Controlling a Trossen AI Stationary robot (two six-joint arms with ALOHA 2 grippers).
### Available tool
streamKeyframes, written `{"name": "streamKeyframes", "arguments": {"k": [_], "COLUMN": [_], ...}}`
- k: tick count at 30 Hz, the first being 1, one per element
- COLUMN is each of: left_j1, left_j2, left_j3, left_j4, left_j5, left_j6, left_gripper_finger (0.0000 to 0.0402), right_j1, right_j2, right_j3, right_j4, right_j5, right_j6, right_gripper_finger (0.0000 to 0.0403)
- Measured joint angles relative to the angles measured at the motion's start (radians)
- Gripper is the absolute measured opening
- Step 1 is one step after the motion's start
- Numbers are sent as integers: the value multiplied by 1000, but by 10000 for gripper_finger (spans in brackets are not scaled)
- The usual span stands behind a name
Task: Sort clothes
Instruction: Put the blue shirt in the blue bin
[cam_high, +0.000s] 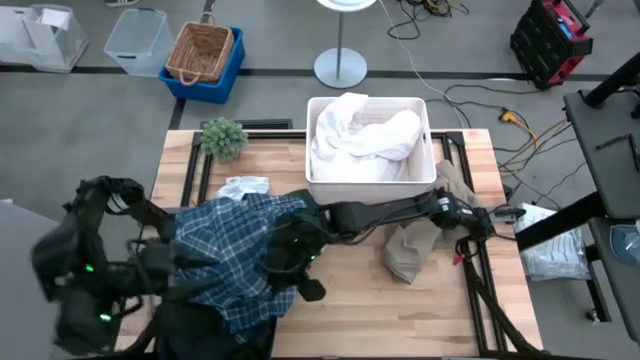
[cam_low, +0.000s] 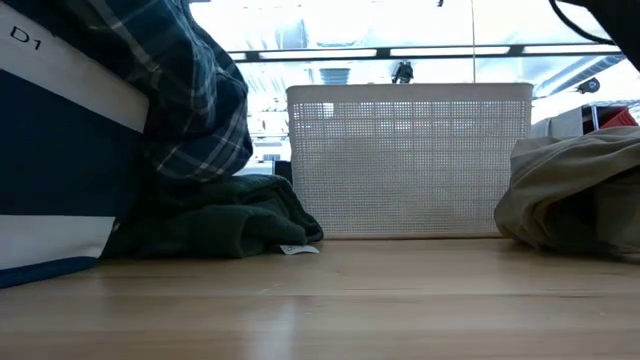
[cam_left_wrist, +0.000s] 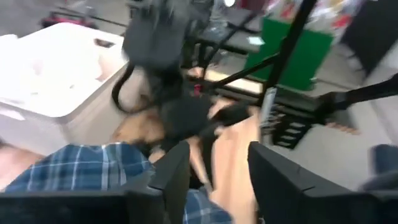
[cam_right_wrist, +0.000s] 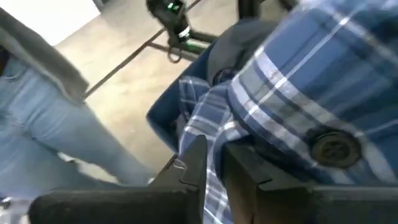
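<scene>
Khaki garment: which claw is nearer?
Right. The right claw sits left of the khaki garment, over the plaid shirt mid-table. The left claw is farther, at the shirt's left edge.

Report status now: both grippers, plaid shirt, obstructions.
Left gripper open at blue-and-white plaid fabric shirt. Right gripper nearly shut on it. Rigid white plastic bin close behind.

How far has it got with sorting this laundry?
Done: white clothes fill the bin. In hand: both grippers, left and right, work at the plaid shirt. Left: khaki garment, small white piece and dark green garment lie on the table.
</scene>
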Motion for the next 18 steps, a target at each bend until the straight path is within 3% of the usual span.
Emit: {"name": "streamKeyframes", "arguments": {"k": [4,9,14,18], "left_j1": [65,192,256,228], "left_j2": [-19,-43,-53,-66], "left_j3": [-154,-364,-547,-623], "left_j4": [-2,-3,8,131], "left_j5": [9,123,428,584], "left_j6": [-31,-71,-129,-160], "left_gripper_finger": [102,52,9,2], "right_j1": [1,-4,-3,-7], "right_j2": [-57,-114,-165,-202], "right_j3": [0,0,-1,-1], "right_j4": [-58,-148,-300,-395], "right_j5": [120,166,293,369], "right_j6": [-23,-52,-60,-62], "right_gripper_finger": [61,78,79,64]}}
